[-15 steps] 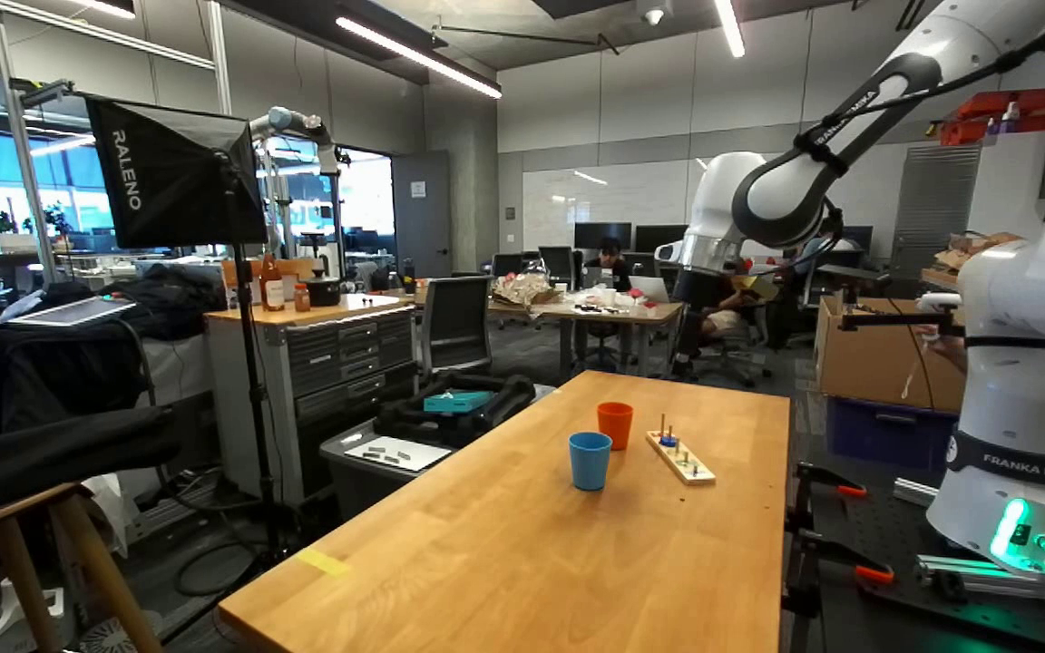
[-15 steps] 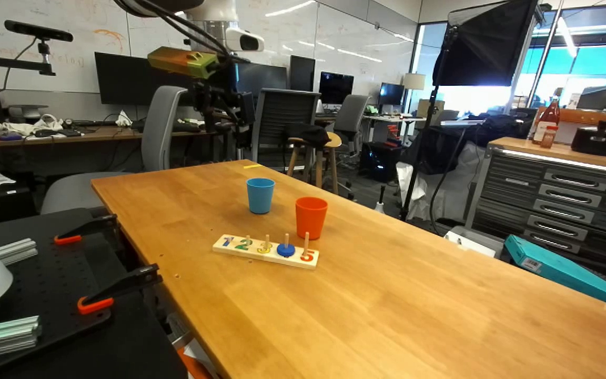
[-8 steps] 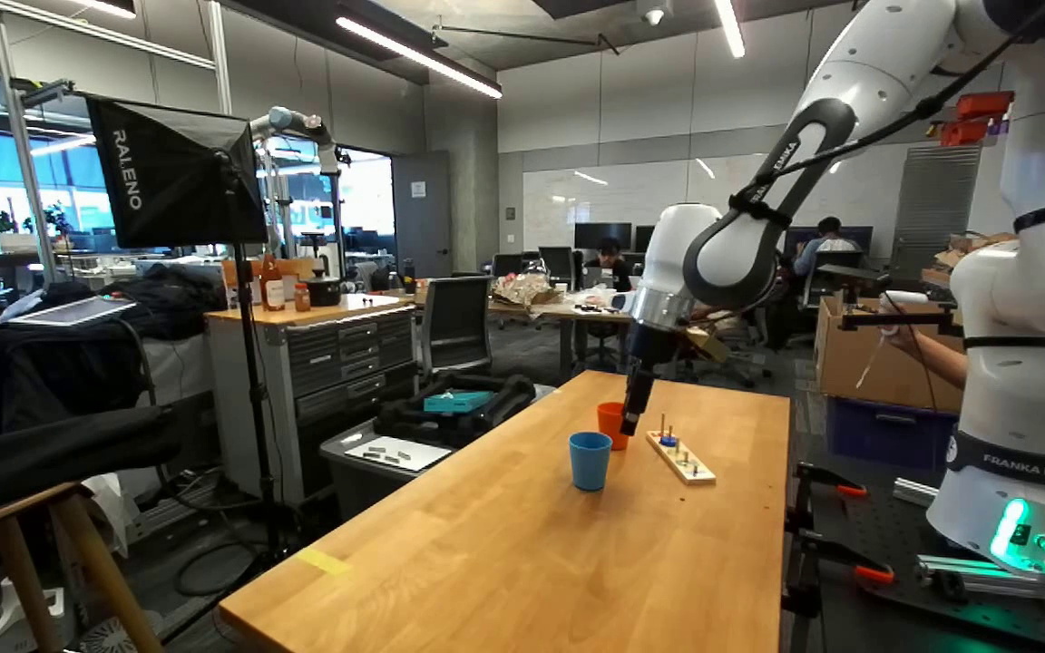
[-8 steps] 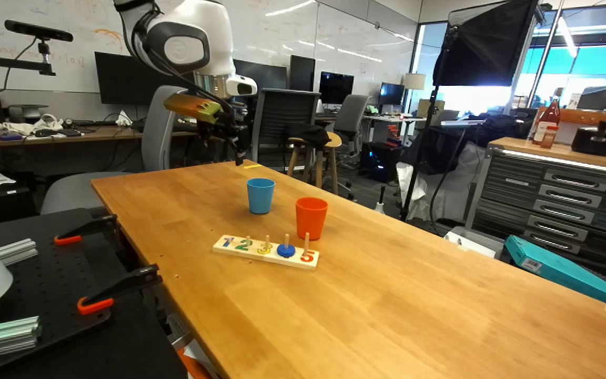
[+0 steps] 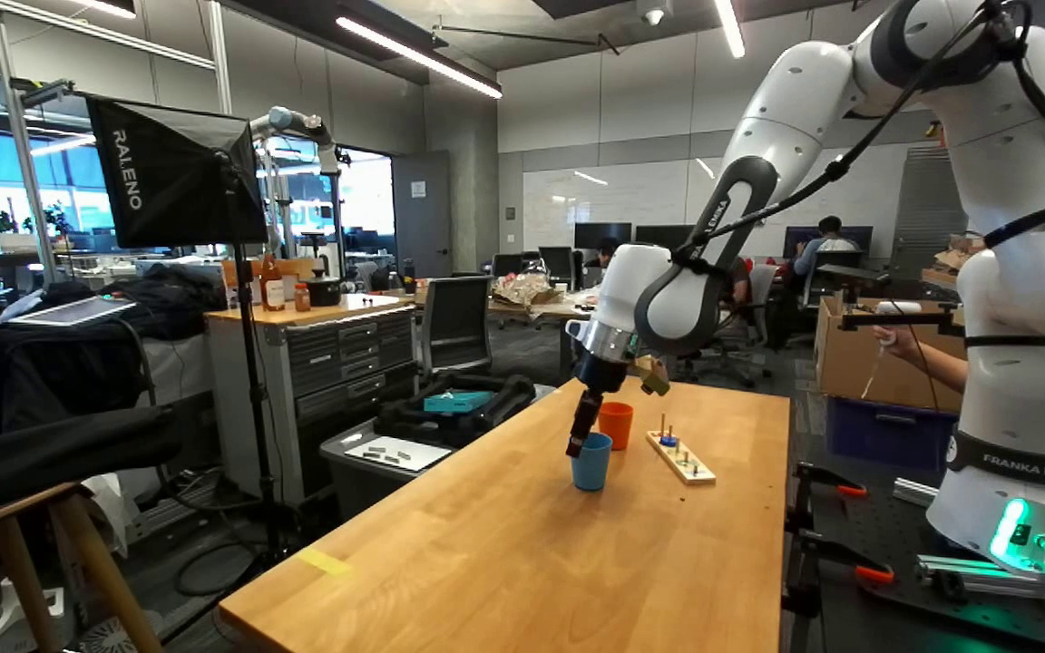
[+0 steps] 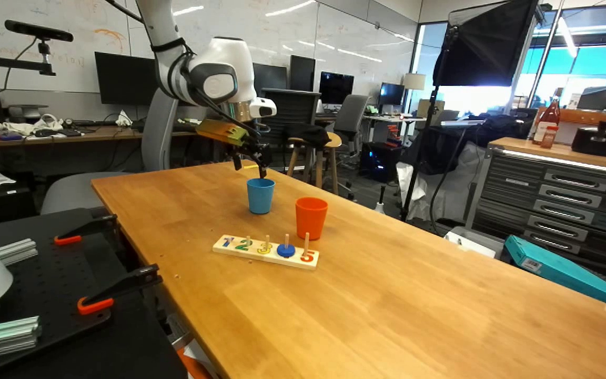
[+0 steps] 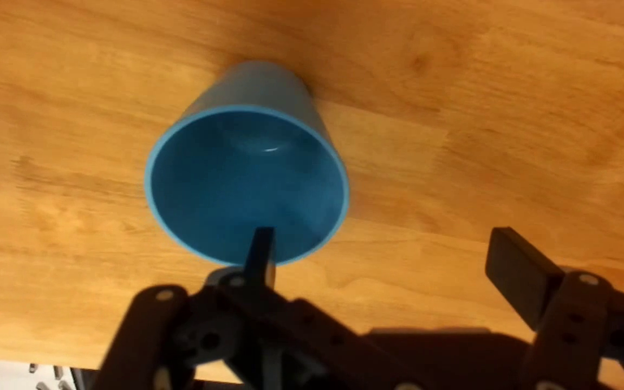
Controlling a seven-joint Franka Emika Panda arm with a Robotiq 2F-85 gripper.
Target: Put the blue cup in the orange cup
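The wooden desk [image 6: 413, 295] gives the work flat footing. Above it hangs the claw [image 7: 383, 241], spread wide, gripping nothing, likely to straddle a rim. On the desk, in an exterior view, the orange cup [image 6: 311, 219] stands mouth up, presumably to receive, at four o'clock from the upright blue cup [image 6: 260, 197]; in the wrist view a finger [image 7: 259, 257] overlaps the blue rim at six o'clock, contact unclear.

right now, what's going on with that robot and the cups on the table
The robot's gripper is open close to the blue cup, holding nothing; in the wrist view one finger overlaps the rim, though I can't tell whether it touches. That cup and the orange cup stand upright and apart on the table, so blue has yet to go into orange.
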